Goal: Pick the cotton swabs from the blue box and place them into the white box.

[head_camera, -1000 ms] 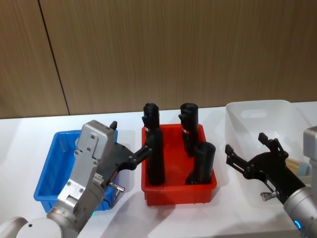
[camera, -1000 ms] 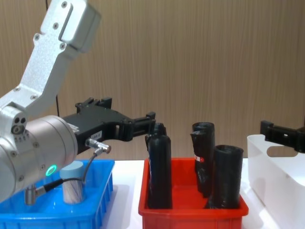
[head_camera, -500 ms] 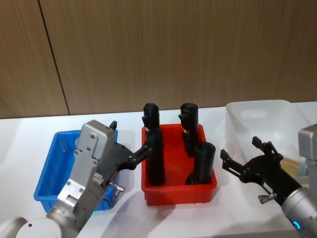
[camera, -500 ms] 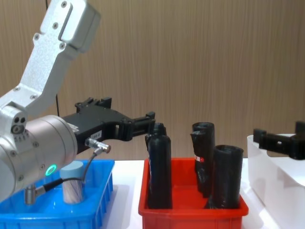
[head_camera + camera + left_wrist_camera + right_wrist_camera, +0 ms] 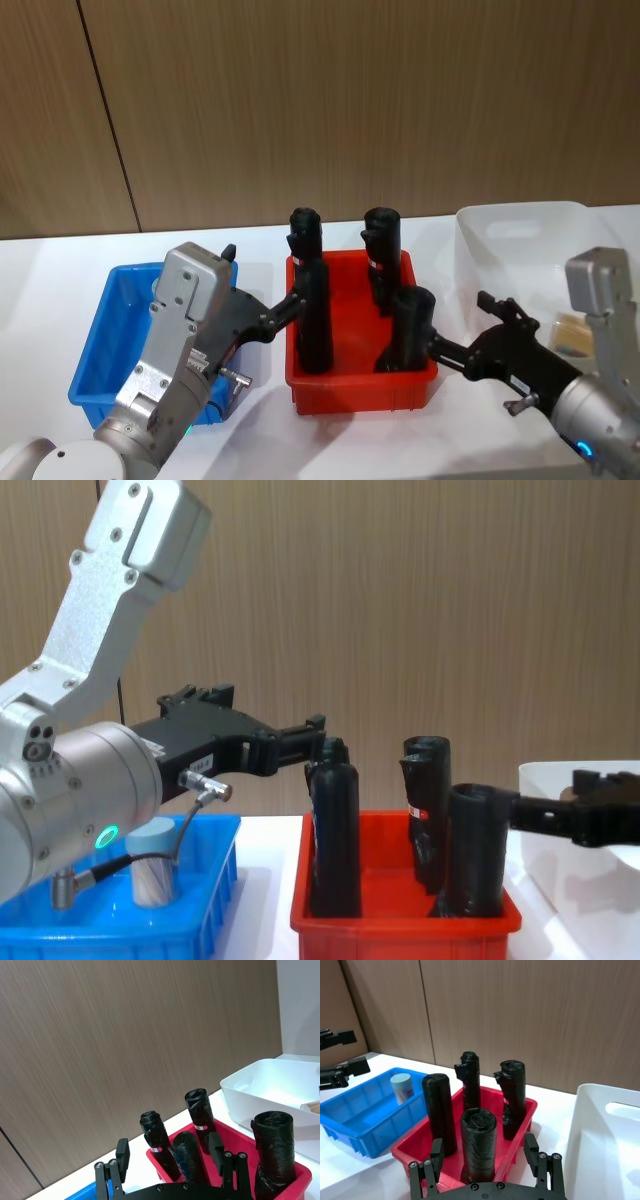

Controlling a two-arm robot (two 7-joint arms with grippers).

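The right gripper (image 5: 452, 332), fingers apart at the lower right, is reaching for the black rolls (image 5: 405, 328), not the cotton swabs (image 5: 151, 876) in the blue box (image 5: 215, 885), lower left; the left gripper (image 5: 300, 742) seems open too.

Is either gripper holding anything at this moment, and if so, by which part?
Nothing is held. The left gripper is open above the blue plastic bin, and the right gripper is open beside the red bin of black rolls.

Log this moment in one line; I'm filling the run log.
left gripper: open, idle by red bin | right gripper: open, beside white box | swab jar: in blue box
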